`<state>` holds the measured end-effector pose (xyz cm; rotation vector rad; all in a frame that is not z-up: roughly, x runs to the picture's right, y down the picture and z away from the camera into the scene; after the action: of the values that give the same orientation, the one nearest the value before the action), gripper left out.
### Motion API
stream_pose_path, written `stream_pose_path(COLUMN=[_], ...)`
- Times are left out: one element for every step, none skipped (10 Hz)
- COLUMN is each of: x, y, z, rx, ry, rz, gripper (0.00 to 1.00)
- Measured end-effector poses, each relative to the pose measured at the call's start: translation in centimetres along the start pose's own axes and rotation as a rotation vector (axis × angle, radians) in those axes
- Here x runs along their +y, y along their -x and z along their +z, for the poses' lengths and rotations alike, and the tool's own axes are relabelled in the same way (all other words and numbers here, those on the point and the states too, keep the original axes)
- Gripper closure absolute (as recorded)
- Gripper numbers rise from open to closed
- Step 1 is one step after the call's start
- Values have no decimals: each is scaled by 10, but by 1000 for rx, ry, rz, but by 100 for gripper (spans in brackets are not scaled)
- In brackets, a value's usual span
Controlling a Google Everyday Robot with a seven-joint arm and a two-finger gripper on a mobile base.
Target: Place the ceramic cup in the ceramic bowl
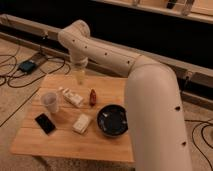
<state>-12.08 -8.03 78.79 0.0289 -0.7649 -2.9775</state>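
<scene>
Your ceramic cup (50, 101) stands upright at the counter's (65, 142) left side, forward and left of the claw (79, 76), which hangs over the rear edge; whether it is apart or together cannot be told. The ceramic bowl (112, 120) sits right of both.

A wooden table (60, 145) is set with a pale cup (50, 100), a phone (45, 123), a white packet (72, 96), a brown bottle (92, 97), a white box (82, 123) and a black bowl (112, 120). The gripper (80, 76) is held over its far edge.
</scene>
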Motion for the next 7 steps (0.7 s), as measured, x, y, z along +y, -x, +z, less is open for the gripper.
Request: stream_pose_path(x=[0,0,-3,-10,-21,-33,-47], y=[0,-1,-7,-17,-32,-43,-54], z=[0,-1,-6,-9,-13,-17,-19], rx=[0,-3,-10,-10,-6,0,10], ry=[0,4,17,22,32,40,44], rz=[-1,-7,-45,-87,-137,-176,-209], gripper=[20,20,20,20,20,20,20])
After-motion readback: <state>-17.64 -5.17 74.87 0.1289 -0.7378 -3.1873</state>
